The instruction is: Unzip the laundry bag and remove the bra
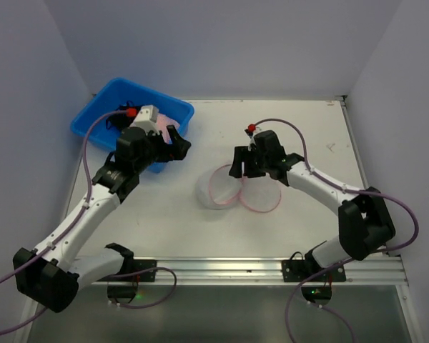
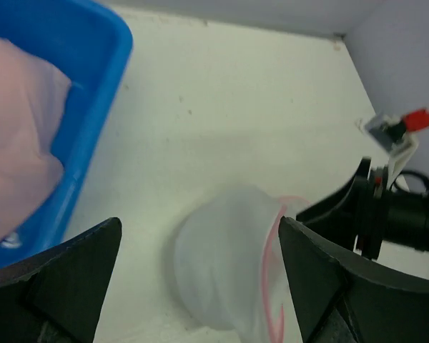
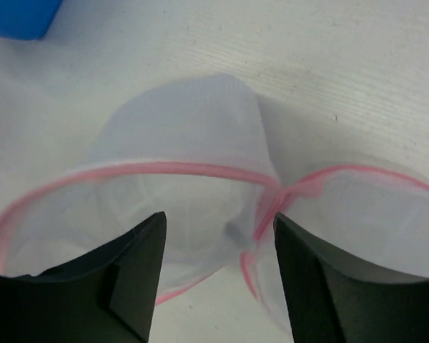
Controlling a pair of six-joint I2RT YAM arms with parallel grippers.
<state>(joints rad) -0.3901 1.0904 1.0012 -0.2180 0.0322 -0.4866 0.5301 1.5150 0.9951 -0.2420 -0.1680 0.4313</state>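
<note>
The laundry bag [image 1: 218, 191] lies unzipped in the middle of the table, its two pink-rimmed mesh halves spread side by side. My right gripper [image 1: 244, 168] hovers just over it, open. In the right wrist view the bag [image 3: 186, 136] shows both rims meeting between the spread fingers of the right gripper [image 3: 219, 216], and nothing is gripped. The pale pink bra [image 1: 161, 123] lies in the blue tub [image 1: 100, 118]. My left gripper [image 1: 177, 141] is open at the tub's near right corner and holds nothing. In the left wrist view the bra [image 2: 18, 136] lies at the left and the bag [image 2: 222, 271] below the left gripper [image 2: 199, 223].
The blue tub [image 2: 104, 86] stands at the table's back left, against the wall. Walls close the table in on the left, back and right. A metal rail [image 1: 272, 268] with both arm bases runs along the near edge.
</note>
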